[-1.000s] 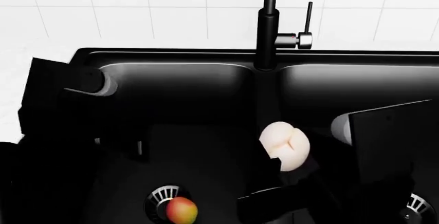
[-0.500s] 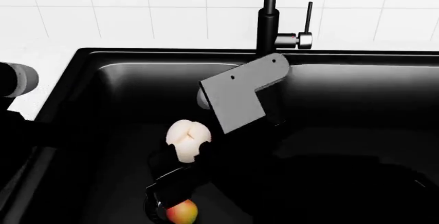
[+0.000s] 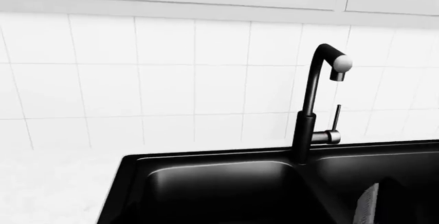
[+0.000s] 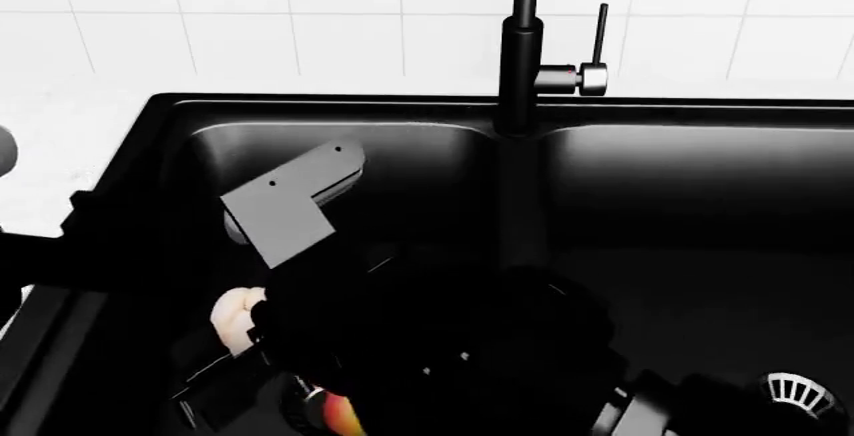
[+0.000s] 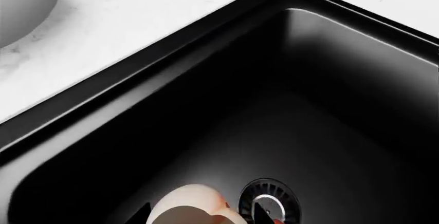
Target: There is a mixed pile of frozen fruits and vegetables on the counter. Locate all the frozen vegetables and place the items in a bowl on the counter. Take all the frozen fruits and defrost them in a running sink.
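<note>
Right gripper (image 4: 240,341) clamped on pale cream fruit (image 5: 188,206) over sink (image 4: 174,116) left basin, left gripper unseen

My jaws hover in a matte black sink (image 4: 187,126) — silver metal strainer (image 5: 269,202), white marbled stone counter (image 5: 123,23), glossy tiles (image 3: 164,80).

Right basin (image 4: 694,236) open; faucet (image 4: 521,46) blocks divider; red-yellow fruit (image 4: 336,414) on drain.
</note>
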You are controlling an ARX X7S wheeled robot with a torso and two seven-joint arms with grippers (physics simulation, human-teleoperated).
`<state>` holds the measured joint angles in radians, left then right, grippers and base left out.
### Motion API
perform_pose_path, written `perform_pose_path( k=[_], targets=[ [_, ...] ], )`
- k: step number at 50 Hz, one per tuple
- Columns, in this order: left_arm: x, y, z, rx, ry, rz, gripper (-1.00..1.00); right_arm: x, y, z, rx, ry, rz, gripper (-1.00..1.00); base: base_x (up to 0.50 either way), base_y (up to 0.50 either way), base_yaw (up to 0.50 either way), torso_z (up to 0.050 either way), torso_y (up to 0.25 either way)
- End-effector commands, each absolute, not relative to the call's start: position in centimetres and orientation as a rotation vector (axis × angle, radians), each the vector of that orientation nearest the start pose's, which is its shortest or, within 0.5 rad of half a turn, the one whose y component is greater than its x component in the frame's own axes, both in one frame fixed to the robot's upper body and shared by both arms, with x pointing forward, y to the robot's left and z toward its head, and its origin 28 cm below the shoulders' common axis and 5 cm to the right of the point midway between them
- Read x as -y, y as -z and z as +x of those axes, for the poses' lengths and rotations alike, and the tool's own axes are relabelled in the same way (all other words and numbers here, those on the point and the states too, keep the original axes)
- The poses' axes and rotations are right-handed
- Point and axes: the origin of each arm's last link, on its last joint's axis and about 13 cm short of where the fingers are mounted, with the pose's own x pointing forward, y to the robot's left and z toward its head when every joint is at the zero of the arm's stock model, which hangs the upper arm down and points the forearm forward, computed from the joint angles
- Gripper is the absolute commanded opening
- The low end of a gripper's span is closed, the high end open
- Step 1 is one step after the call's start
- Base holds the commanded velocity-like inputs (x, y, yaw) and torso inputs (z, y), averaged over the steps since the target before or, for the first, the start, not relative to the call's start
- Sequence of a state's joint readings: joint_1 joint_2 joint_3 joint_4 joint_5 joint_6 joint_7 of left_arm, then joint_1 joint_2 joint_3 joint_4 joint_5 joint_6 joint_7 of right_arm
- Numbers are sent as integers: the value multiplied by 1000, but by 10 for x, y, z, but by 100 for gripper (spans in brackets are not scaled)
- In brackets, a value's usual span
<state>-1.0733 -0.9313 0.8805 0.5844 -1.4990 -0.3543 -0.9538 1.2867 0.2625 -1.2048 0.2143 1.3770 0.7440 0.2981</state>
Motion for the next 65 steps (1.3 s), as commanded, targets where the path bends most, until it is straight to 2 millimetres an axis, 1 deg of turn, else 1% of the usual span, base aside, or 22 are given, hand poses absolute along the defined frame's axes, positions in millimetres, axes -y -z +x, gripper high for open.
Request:
perform_pose_path(
  k=[1,5,13,15,28,29,34,39,43,46,49,55,60,65],
  targets=[
    [-220,-255,223,10,146,-6,100,-17,-172,332,-576,-787,-194,-100,0,0,0,0,0],
    [-219,-255,225,10,149,-8,100,-18,-156,332,-594,-774,-176,-100,0,0,0,0,0],
    [-219,-254,224,7,158,-4,100,-18,-146,331,-624,-765,-153,-100,0,0,0,0,0],
    [-218,-253,225,4,159,-2,100,-19,-141,329,-642,-769,-145,-100,0,0,0,0,0],
    [-217,-251,227,-1,164,4,100,-21,-149,331,-637,-766,-116,-100,0,0,0,0,0],
    [-217,-251,227,-1,164,4,100,-20,-150,331,-633,-762,-117,100,0,0,0,0,0],
    [-216,-252,226,1,175,4,100,-20,-152,330,-625,-747,-118,100,0,0,0,0,0],
    [-214,-251,227,1,197,-11,100,-18,-163,326,-591,-755,-112,100,0,0,0,0,0],
    [-212,-250,231,-2,192,-7,100,-14,-173,326,-550,-735,-72,100,0,0,0,0,0],
    [-213,-250,230,-1,196,-14,100,-8,-185,324,-509,-720,-44,100,0,0,0,0,0],
    [-215,-251,229,2,187,-20,100,0,-201,320,-449,-702,-20,100,0,0,0,0,0],
    [-218,-256,224,20,176,-36,100,19,-216,316,-384,-645,-3,100,0,0,0,0,0],
    [-217,-254,229,18,166,-37,100,30,-221,316,-358,-602,15,100,0,0,0,0,0],
    [-216,-253,230,16,166,-36,100,42,-221,310,-334,-572,18,100,0,0,0,0,0]
  ],
)
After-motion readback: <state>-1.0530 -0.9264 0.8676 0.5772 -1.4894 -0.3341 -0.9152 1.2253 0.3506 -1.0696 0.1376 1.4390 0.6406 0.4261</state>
